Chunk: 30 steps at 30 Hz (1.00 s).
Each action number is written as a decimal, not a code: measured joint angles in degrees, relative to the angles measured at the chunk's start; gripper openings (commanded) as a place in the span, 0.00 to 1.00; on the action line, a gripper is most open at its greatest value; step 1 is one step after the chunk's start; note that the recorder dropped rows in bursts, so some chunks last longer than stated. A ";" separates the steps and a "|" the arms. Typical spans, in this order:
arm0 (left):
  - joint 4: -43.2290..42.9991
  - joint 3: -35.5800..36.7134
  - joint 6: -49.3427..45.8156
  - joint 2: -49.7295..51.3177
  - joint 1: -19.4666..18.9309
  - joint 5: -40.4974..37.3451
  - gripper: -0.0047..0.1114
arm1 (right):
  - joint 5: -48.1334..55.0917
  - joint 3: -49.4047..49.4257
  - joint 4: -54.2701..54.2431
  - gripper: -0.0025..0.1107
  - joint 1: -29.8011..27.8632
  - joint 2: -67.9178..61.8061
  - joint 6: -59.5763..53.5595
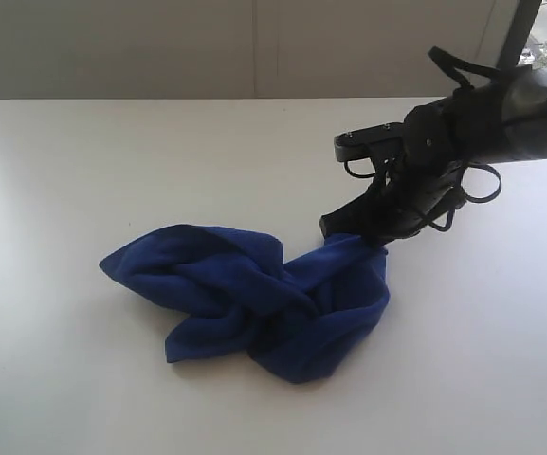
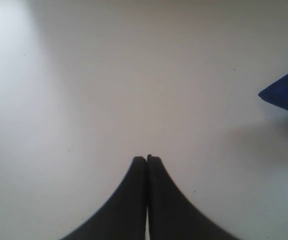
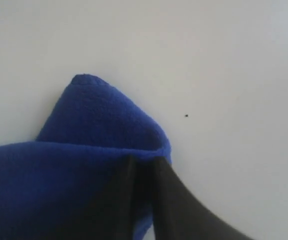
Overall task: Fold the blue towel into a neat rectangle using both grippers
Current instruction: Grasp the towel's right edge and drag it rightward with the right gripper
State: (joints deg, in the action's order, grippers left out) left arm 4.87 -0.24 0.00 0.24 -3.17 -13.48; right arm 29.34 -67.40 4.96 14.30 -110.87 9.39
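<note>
The left pincer (image 2: pixel 147 159) sits tips together, empty, over the tabletop (image 2: pixel 134 75); only its wrist view shows it. Mid-tabletop, the blue towel (image 1: pixel 245 299) lies crumpled. The right pincer (image 1: pixel 344 230) clamps the towel's right-hand corner. Step: first grasp. Next, probably: left takes another corner, spread flat.

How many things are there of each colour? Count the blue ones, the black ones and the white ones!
Blue: 1, the blue towel
Black: 2, the left gripper and the right gripper
White: 1, the table
Total: 4
</note>
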 measured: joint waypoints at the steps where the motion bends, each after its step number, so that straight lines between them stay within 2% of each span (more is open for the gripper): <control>1: 0.00 0.00 0.00 0.00 0.00 0.00 0.04 | -0.11 0.00 0.00 0.02 0.00 0.00 0.00; 8: 0.00 0.00 0.00 0.00 0.00 0.00 0.04 | 1.87 0.00 0.00 0.02 0.00 4.01 0.00; 16: 0.00 0.00 0.00 0.00 0.00 0.00 0.04 | 14.24 0.00 4.03 0.02 0.00 27.71 0.10; 20: 0.00 0.00 0.00 0.00 0.00 0.00 0.04 | 21.93 0.00 7.89 0.02 0.00 34.84 0.10; 24: 0.00 0.00 0.00 0.00 0.00 0.00 0.04 | 19.55 0.00 9.46 0.02 0.00 32.28 0.10; 30: 0.00 0.00 0.00 0.00 0.00 0.00 0.04 | 11.02 0.00 11.28 0.02 0.00 21.69 1.79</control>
State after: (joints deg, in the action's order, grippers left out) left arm 4.87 -0.24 0.00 0.24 -3.17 -13.48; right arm 40.36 -67.40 16.23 14.30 -89.18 11.18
